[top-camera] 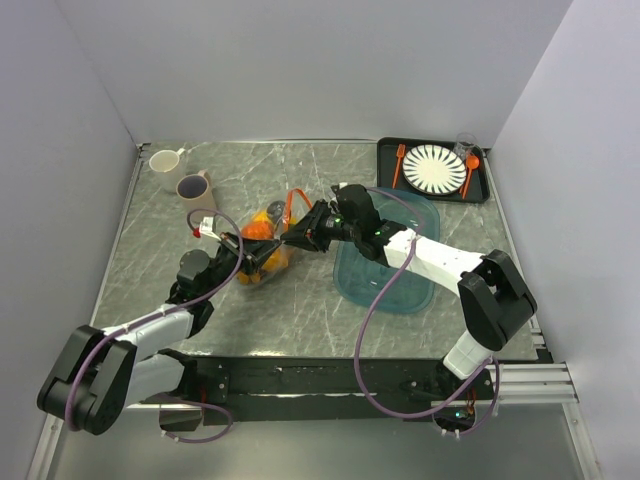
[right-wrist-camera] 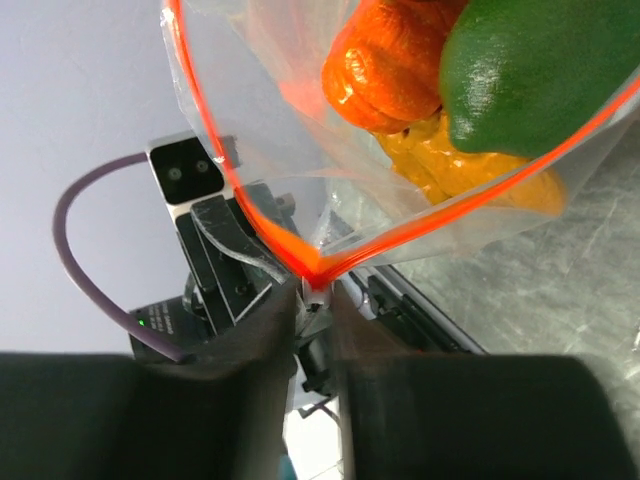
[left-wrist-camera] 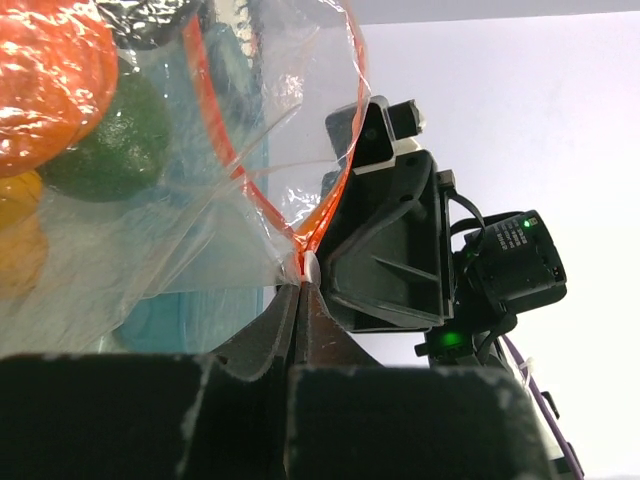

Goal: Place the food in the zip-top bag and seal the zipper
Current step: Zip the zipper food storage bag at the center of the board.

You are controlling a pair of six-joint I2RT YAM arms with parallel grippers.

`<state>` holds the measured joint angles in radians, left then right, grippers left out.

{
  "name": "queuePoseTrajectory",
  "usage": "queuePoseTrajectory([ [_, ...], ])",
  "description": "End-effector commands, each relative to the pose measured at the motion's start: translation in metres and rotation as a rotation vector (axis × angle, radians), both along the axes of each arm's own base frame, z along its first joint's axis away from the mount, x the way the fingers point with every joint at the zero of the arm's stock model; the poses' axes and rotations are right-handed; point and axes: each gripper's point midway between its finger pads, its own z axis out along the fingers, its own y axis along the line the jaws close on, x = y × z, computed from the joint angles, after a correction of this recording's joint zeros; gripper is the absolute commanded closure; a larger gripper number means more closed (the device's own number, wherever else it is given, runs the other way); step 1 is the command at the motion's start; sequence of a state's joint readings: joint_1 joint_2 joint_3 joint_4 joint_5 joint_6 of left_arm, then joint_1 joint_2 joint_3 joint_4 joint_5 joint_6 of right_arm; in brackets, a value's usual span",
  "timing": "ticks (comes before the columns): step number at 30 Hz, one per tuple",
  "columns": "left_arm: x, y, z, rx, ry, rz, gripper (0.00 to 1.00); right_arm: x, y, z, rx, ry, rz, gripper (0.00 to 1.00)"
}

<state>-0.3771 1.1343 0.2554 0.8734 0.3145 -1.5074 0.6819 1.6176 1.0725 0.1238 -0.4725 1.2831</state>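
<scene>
The zip-top bag (top-camera: 266,256) hangs at my two grippers, with the food inside. An orange piece (left-wrist-camera: 50,80), a green one (left-wrist-camera: 110,140) and a yellow one (left-wrist-camera: 18,240) show through the plastic; the green piece (right-wrist-camera: 540,70) also shows in the right wrist view. My left gripper (left-wrist-camera: 300,285) is shut on one end of the orange-red zipper (left-wrist-camera: 243,178). My right gripper (right-wrist-camera: 315,300) is at the same end. Its fingers stand slightly apart, and the zipper (right-wrist-camera: 275,245) corner with a small white piece lies between them. The mouth gapes open between the two ends.
A translucent teal tray (top-camera: 390,275) lies just right of the bag, under my right arm. At the back right a black tray (top-camera: 482,192) holds a striped plate (top-camera: 433,168), an orange fork (top-camera: 398,165) and a spoon (top-camera: 470,172). Two mugs (top-camera: 180,172) stand back left.
</scene>
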Motion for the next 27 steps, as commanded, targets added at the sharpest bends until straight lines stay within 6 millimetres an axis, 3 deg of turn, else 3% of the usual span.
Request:
queuePoseTrajectory([
  [1, 0.005, -0.003, 0.028, -0.011, -0.094, -0.004, 0.99, -0.007, -0.002, 0.036, 0.067, -0.078, 0.02, 0.62],
  [6, 0.004, -0.001, 0.03, -0.001, -0.099, 0.004, 0.99, -0.008, 0.0, 0.042, 0.084, -0.076, 0.03, 0.61],
  [11, 0.004, -0.002, 0.029, 0.002, -0.1, 0.001, 0.99, -0.006, 0.001, 0.047, 0.087, -0.082, 0.031, 0.69],
  [14, 0.003, -0.002, 0.031, -0.001, -0.107, -0.003, 0.99, -0.006, 0.002, 0.037, 0.065, -0.06, 0.035, 0.69],
  [17, 0.003, -0.002, 0.031, 0.004, -0.107, -0.003, 0.99, -0.006, 0.004, 0.041, 0.09, -0.067, 0.039, 0.69],
  [22, 0.002, -0.003, 0.031, 0.004, -0.107, -0.008, 0.99, -0.005, 0.006, 0.042, 0.091, -0.073, 0.045, 0.8],
  [27, 0.001, -0.002, 0.032, 0.007, -0.113, -0.009, 0.99, -0.004, 0.008, 0.04, 0.095, -0.069, 0.056, 0.78],
])
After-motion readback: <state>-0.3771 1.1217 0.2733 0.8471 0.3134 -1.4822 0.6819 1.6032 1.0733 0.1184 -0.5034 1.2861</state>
